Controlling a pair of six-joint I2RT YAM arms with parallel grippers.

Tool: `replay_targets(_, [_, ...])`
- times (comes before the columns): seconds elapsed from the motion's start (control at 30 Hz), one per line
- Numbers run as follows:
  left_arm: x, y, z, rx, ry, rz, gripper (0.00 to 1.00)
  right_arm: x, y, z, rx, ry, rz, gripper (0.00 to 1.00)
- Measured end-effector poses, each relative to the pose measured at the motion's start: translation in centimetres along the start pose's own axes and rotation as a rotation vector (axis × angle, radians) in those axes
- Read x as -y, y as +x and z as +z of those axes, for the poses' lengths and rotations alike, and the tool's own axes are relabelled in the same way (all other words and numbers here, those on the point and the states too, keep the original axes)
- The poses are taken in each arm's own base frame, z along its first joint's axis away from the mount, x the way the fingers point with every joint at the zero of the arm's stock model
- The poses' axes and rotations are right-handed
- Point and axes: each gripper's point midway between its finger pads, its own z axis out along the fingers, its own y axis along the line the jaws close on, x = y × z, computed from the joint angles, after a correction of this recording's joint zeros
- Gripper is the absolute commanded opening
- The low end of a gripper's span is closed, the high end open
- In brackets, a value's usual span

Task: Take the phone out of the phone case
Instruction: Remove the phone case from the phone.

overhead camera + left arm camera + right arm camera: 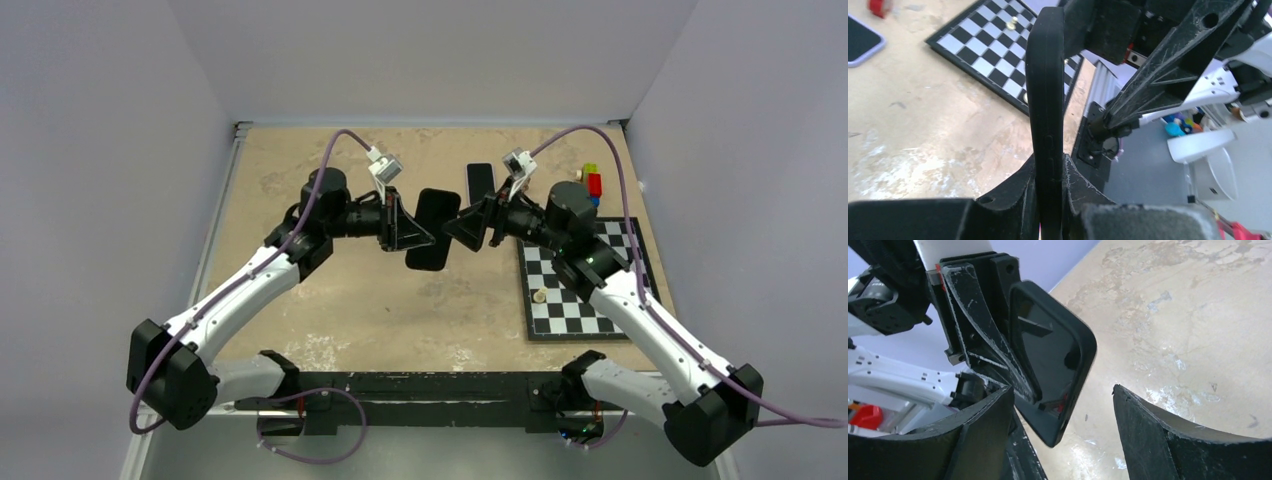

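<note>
Left gripper (1049, 164) was nearly shut, its two fingers pinching one long side of the black case (433, 215) across its thickness. It held the case off the table (330, 290), over the middle, between the two arms. In the left wrist view the case showed edge-on and rose straight up from between the fingers, with a slot in its side wall. From above, its long axis ran slightly aslant, the far end leaning toward the right arm.

Right gripper (1062, 389) faced the left one with its jaws wide apart and nothing in them. In its own wrist view the case's free corner hung in the gap, much nearer one finger than the other. Whether that finger touched the case could not be told.

The case's broad face was turned to the right gripper, glossy and dark inside a raised, rounded rim. Whether that sheen was the phone's screen or the bare inside of the case could not be told, so the phone's place stayed uncertain.

A flat dark slab (480, 180) with a pale lilac edge lay on the table just beyond the right gripper, apart from the case. A chessboard (585, 300) lay on the right side of the table, partly under the right arm, with a small pale piece (538, 296) near its left edge. Red (595, 184) and green (589, 169) blocks sat beyond the board near the back wall.
</note>
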Motion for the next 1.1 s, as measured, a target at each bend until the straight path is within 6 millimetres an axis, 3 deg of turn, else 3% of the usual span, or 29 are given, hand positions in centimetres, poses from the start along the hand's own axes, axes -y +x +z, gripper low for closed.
replay_targets(0.17, [0.6, 1.1, 0.7, -0.057, 0.089, -0.031, 0.00, -0.1, -0.9, 0.8, -0.066, -0.052, -0.080, 0.71])
replay_targets(0.3, [1.2, 1.3, 0.7, -0.073, 0.136, -0.034, 0.00, -0.1, -2.7, 0.5, -0.063, -0.133, -0.103, 0.52])
replay_targets(0.57, [1.9, 1.4, 0.7, -0.088, 0.186, -0.039, 0.00, -1.6, -0.1, 0.7, -0.195, -0.365, -0.069, 0.53])
replay_targets(0.63, [2.0, 1.4, 0.7, -0.089, 0.195, -0.038, 0.00, -1.9, 0.0, 0.6, -0.202, -0.389, -0.074, 0.42])
replay_targets(0.73, [2.3, 1.4, 0.7, -0.095, 0.219, -0.034, 0.00, -2.1, -0.3, 0.7, -0.196, -0.405, -0.069, 0.06])
replay_targets(0.77, [2.4, 1.3, 0.7, -0.095, 0.225, -0.034, 0.01, -2.0, -0.3, 0.8, -0.193, -0.408, -0.066, 0.00])
replay_targets(0.87, [2.4, 1.3, 0.6, -0.098, 0.232, -0.023, 0.38, -2.0, -0.2, 1.0, -0.210, -0.435, 0.007, 0.00])
replay_targets(0.93, [1.9, 1.4, 0.6, -0.100, 0.206, -0.036, 0.54, -2.0, -0.1, 1.1, -0.207, -0.437, 0.027, 0.00])
replay_targets(1.03, [1.2, 0.5, 0.6, -0.059, 0.111, -0.059, 0.66, -1.2, 0.0, 1.5, -0.187, -0.386, 0.066, 0.00])
replay_targets(1.1, [0.9, -0.4, -0.3, 0.002, 0.026, -0.073, 0.68, -1.0, -0.2, 1.7, -0.179, -0.363, 0.094, 0.00])
